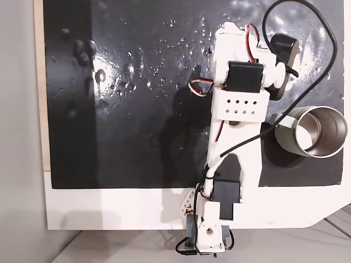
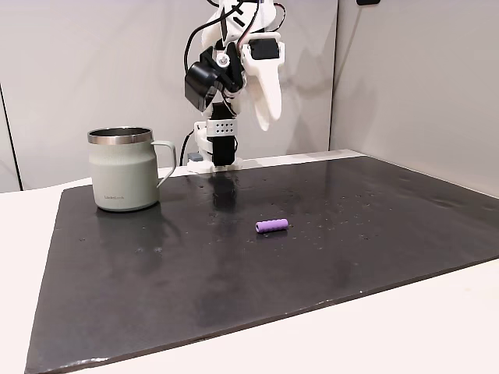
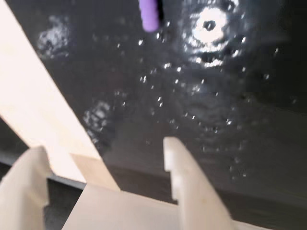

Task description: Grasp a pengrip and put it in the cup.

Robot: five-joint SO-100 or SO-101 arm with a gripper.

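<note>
Mat [image 2: 234, 265]: black, glossy, faintly pitted, catching speckled light glints.
Counter [image 1: 120, 211] around mat: white, smooth, matt.
Cup [image 2: 121, 171]: pale grey-green matt coat outside; rim and interior shiny brushed steel.
Pengrip [image 2: 272, 226] beside cup, on mat: lilac, soft-looking, matt, rubbery.
Pincer [image 3: 105, 167] fingers: white plastic, matt.
Arm [image 1: 236, 104] above mat: white plastic shells, black glossy motor blocks.

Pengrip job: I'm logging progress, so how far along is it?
Nothing is done yet: the small lilac ribbed pengrip lies on the black mat. In hand: the white gripper hangs open above it. Left: grasping, then dropping it into the grey-green steel-lined cup.
</note>
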